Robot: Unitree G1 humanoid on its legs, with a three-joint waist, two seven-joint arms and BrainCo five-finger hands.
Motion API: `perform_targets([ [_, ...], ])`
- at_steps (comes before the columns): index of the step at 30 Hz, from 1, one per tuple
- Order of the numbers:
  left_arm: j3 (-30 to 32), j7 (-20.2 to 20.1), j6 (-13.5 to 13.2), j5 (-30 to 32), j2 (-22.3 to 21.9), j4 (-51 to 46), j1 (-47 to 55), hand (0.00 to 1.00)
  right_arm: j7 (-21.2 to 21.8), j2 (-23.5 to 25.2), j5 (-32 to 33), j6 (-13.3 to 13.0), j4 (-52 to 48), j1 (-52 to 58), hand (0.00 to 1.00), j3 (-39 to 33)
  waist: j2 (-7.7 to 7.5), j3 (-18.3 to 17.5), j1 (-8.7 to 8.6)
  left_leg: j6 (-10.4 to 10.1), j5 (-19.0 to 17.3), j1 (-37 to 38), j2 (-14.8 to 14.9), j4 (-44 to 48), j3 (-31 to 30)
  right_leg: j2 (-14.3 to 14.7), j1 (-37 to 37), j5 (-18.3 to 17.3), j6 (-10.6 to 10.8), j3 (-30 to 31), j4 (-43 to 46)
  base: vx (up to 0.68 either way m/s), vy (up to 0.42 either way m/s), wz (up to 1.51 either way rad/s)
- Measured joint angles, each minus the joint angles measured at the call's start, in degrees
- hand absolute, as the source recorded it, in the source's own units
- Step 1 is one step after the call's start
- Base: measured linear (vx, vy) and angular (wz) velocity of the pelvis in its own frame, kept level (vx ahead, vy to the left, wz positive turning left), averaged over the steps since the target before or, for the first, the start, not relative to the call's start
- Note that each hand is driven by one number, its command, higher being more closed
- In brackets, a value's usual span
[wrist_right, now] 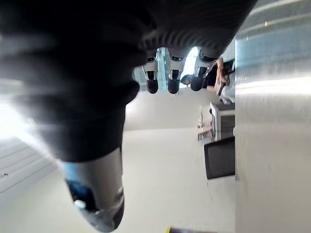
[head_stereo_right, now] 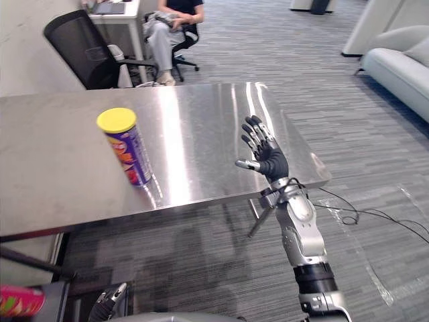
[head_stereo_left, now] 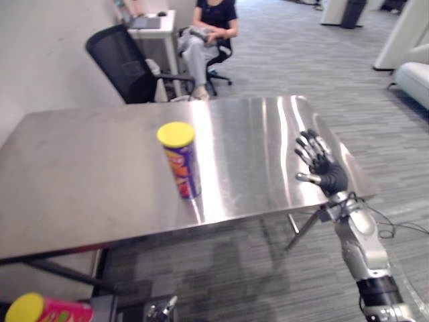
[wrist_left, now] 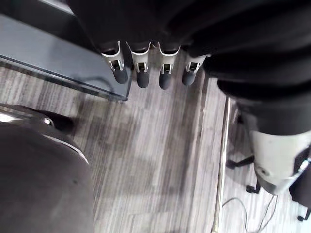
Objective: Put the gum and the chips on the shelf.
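Closest to the camera, the left robot hand (wrist_left: 142, 75) hangs low before the counter (head_stereo_left: 80, 168), below its front edge. Its fingers are straight and slack, with nothing in them.

Just beside that hand, and also lower than the counter's front edge, stands a pink tube (head_stereo_left: 47, 311) with a yellow cap, upright. Whether this is the gum or a second snack cannot be told, but it rests on the shelf.

The chips can (head_stereo_left: 182, 168), purple with a yellow lid, stands upright on the counter near the front edge, about midway along it. Nothing touches it.

The right robot hand (head_stereo_right: 268, 161) is raised over the counter's right end, well apart from the can. Its fingers are spread and straight, the thumb stands out to the side, and it is empty.

Judged from this, the task is not finished, though it may be partly done. The chips are still on the counter and ungrasped, and neither robot hand carries anything. The can has yet to be grasped, carried and set on the shelf, and whether the gum is already there cannot be told.

By count there are one chips can, one pink tube, one counter and two robot hands. Beyond the counter's far edge there are also one empty black office chair (head_stereo_left: 120, 60) and one seated person (head_stereo_left: 208, 27).
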Motion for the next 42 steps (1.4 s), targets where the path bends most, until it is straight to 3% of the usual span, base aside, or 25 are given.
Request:
perform_targets([
  [8, 0.17, 0.16, -0.08, 2.19, -0.68, -0.1, 0.5, 0.0, -4.92, 0.21, -2.34, 0.67, 5.82, -8.37, 0.0, 2.31, 1.32, 2.48, 4.46, 0.4, 0.13, -2.52, -0.78, 3.6, -5.4, -0.38, 1.43, -0.42, -0.44, -4.11, 2.15, -0.08, 0.033, 0.32],
  [14, 1.1, -1.09, -0.1, 2.33, -1.37, -0.22, 1.02, 0.0, -6.74, 0.26, -3.61, 1.18, 8.58, -10.75, 0.0, 3.4, 1.87, 4.2, 4.61, 0.71, 0.75, -3.35, -1.88, 4.85, -8.13, -1.37, 2.24, -2.26, -0.01, -6.46, 4.03, -0.09, 0.024, 0.23],
  [19, 1.05, -1.5, -0.08, 3.47, -1.39, -0.95, 1.04, 0.0, -7.37, 0.28, -4.63, 2.11, 9.59, -11.68, 0.0, 3.64, 1.86, 4.27, 5.86, 0.74, 1.35, -3.35, -1.94, 4.86, -8.52, -1.44, 2.35, -2.23, 0.0, -6.75, 4.05, -0.04, 0.006, 0.04],
  [24, 0.51, -1.95, -0.08, 4.52, -1.11, -1.19, 0.98, 0.0, -7.61, 0.29, -6.73, 3.45, 14.16, -14.01, 0.0, 4.29, 1.89, 4.35, 5.92, 0.79, 1.96, -3.36, -2.19, 4.96, -9.43, -1.54, 2.82, -2.18, 0.07, -7.56, 4.02, 0.0, 0.005, 0.1],
  [37, -0.26, -2.62, -0.19, 4.52, -0.94, -1.32, 0.87, 0.0, -8.62, 0.04, -9.01, 4.02, 21.79, -17.69, 0.0, 5.47, 2.57, 6.66, 6.17, 0.75, 1.94, -2.54, -1.87, 5.64, -9.74, -1.36, 4.3, -2.18, 0.07, -8.21, 4.01, 0.0, 0.001, 0.01],
  [42, -1.33, -3.13, -0.19, 4.52, -0.44, -1.33, 0.88, 0.0, -8.57, -0.8, -9.04, 4.98, 22.86, -18.03, 0.0, 5.5, 2.81, 7.01, 7.41, 0.75, 1.94, -2.57, -1.93, 5.8, -10.06, -1.37, 4.54, -2.19, 0.07, -8.63, 4.04, 0.0, 0.003, 0.02],
])
